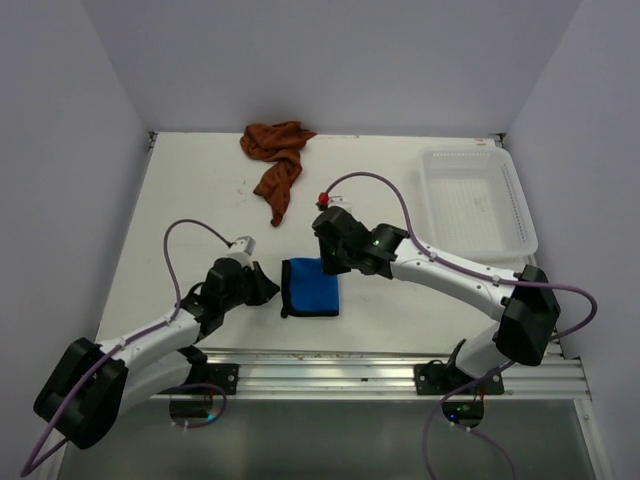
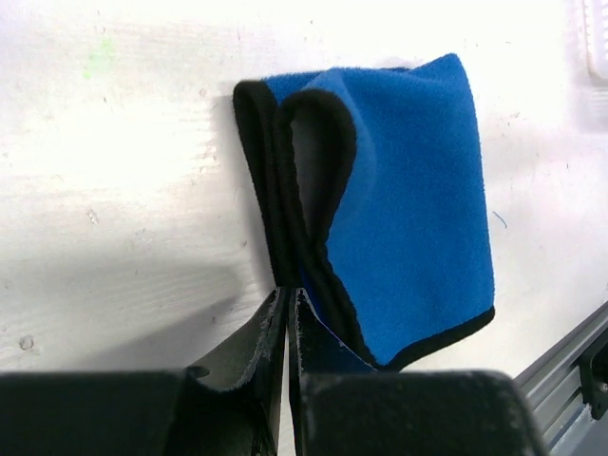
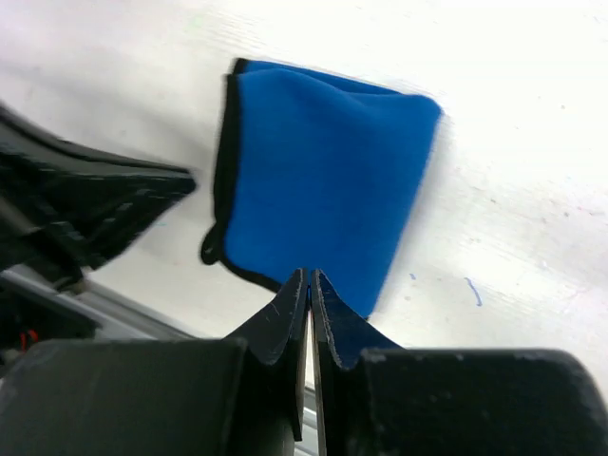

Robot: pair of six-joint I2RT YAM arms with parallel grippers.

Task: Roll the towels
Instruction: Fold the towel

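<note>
The bright blue towel lies folded on the white table near the front rail, its black-trimmed layers looping open on one side. My left gripper is at its left edge; its jaws are shut, and the black hem runs into the fingertips. My right gripper is at the towel's far right corner, jaws shut above the towel. The rust-brown towel lies crumpled at the back of the table, away from both grippers.
A white mesh basket stands at the back right. An aluminium rail runs along the near edge, just in front of the blue towel. Grey walls close in the table on three sides.
</note>
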